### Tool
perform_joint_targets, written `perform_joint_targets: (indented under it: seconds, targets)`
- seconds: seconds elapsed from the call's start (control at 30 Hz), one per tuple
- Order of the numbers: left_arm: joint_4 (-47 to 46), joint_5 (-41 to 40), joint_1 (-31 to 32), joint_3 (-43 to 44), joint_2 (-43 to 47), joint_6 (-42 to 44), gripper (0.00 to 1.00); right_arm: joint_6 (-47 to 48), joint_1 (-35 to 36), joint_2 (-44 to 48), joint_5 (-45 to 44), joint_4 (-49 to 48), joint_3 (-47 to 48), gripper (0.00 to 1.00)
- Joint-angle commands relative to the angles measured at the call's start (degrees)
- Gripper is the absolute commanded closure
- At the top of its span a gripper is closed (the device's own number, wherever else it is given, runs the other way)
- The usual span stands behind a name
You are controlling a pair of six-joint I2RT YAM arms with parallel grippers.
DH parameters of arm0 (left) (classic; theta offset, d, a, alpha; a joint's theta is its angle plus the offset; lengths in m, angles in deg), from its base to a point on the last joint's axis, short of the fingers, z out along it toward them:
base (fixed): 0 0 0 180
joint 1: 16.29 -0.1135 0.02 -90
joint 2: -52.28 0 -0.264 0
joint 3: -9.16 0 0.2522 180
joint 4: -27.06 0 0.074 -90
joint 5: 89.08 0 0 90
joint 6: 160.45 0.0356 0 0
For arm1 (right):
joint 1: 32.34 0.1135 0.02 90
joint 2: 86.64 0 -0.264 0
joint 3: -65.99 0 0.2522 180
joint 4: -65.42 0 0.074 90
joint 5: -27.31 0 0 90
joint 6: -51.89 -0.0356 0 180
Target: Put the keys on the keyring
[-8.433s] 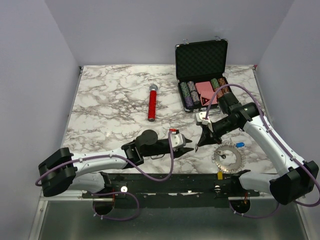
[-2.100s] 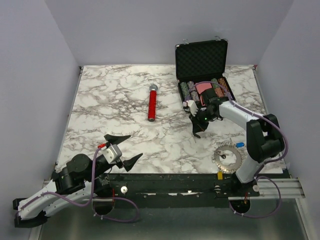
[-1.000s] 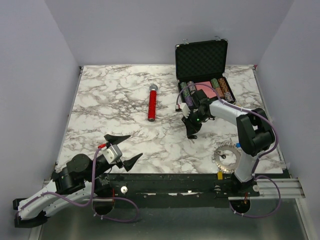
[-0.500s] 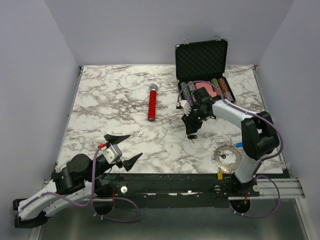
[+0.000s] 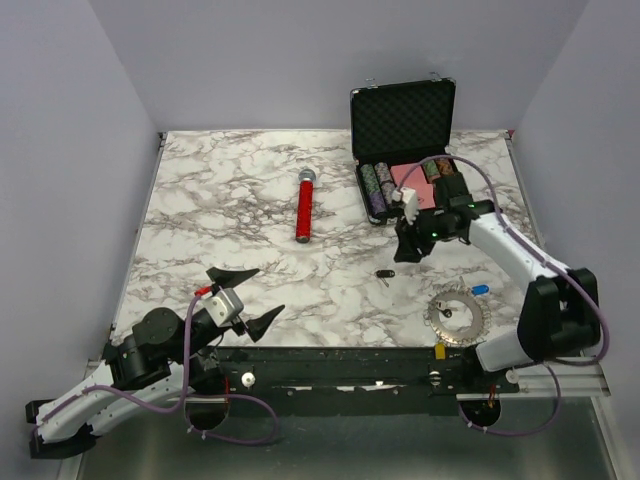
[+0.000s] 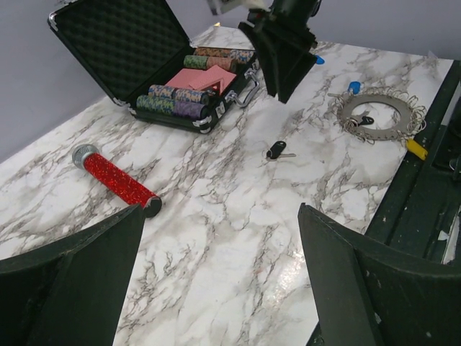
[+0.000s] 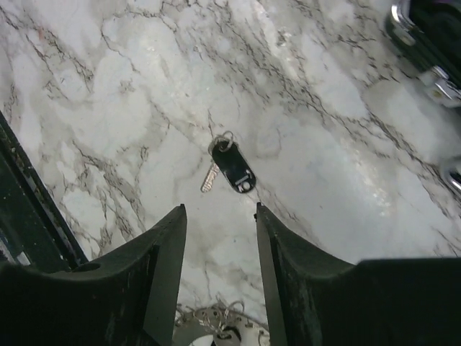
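Note:
A black-headed key [image 5: 385, 274] with a small silver key beside it lies loose on the marble, seen close up in the right wrist view [image 7: 232, 167]. My right gripper [image 5: 403, 252] hovers just right of it, open and holding nothing [image 7: 220, 209]. A blue-headed key [image 5: 480, 289] rests near the keyring [image 5: 455, 315], a jagged grey loop with a yellow tag [image 5: 440, 350] at the near right. The keyring [image 6: 378, 119] and the black key [image 6: 276, 150] also show in the left wrist view. My left gripper [image 5: 255, 295] stands wide open at the near left edge, empty.
An open black case [image 5: 405, 120] with poker chips and cards stands at the back right, close behind the right arm. A red-handled microphone [image 5: 303, 205] lies mid-table. The black rail [image 5: 330, 365] runs along the near edge.
The right gripper opened and let go of the black key, which now lies on the marble. It then drew back to the right. The left arm has moved away to the near left and opened its gripper.

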State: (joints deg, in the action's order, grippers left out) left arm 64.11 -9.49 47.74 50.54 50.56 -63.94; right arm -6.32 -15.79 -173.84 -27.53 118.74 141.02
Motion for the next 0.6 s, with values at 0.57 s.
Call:
perform_joint_targets:
  seconds: [0.57]
  targets:
    - [1.5, -2.0, -0.7, 1.3, 1.5, -9.3, 0.01, 6.9, -33.9, 10.4, 2.6, 19.0, -3.1, 0.37]
